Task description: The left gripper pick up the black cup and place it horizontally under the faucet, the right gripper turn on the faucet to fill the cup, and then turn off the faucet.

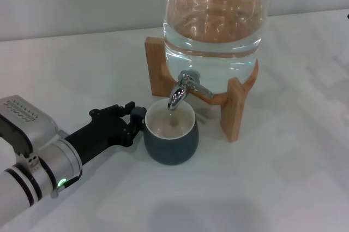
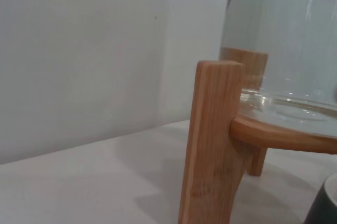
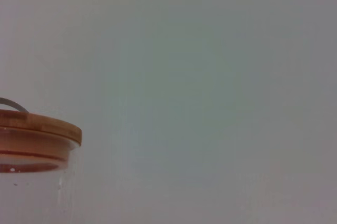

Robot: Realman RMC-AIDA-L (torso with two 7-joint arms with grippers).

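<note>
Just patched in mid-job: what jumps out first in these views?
The big glass jar of water on its wooden stand fills the middle back of the table. Right below its chrome faucet stands the black cup, upright. The left gripper reaches in from the robot's left and sits at the cup's side; the right gripper is out of sight.

A white table (image 1: 283,177) carries a wooden stand (image 1: 235,113) holding a glass jar (image 1: 214,30), and a black cup (image 1: 170,140) standing upright just in front of the stand.

Wooden-lidded glass jar (image 3: 31,182), grey wall (image 3: 210,76)
</note>
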